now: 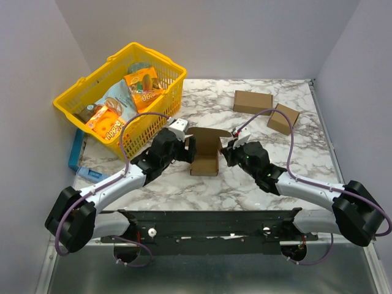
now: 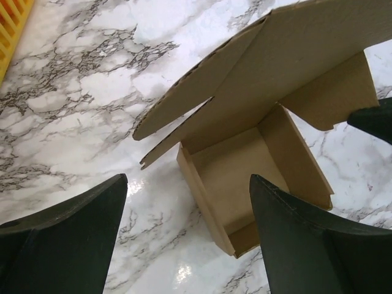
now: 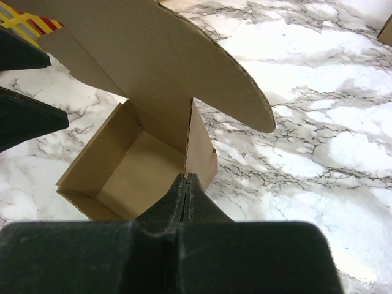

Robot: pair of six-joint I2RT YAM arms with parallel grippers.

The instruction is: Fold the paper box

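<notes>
The paper box stands mid-table as an open shallow tray with its lid panel and rounded side flaps raised at the far side. My left gripper is open at the box's left side. In the left wrist view the left gripper straddles the box's left wall, one finger outside and one over the inside. My right gripper is at the box's right side. In the right wrist view the right gripper is shut, pinching the top edge of the box's right wall.
A yellow basket of snack packs stands at the back left, close behind my left arm. One long cardboard cuboid and one squarish cuboid lie at the back right. A blue object lies by the left wall.
</notes>
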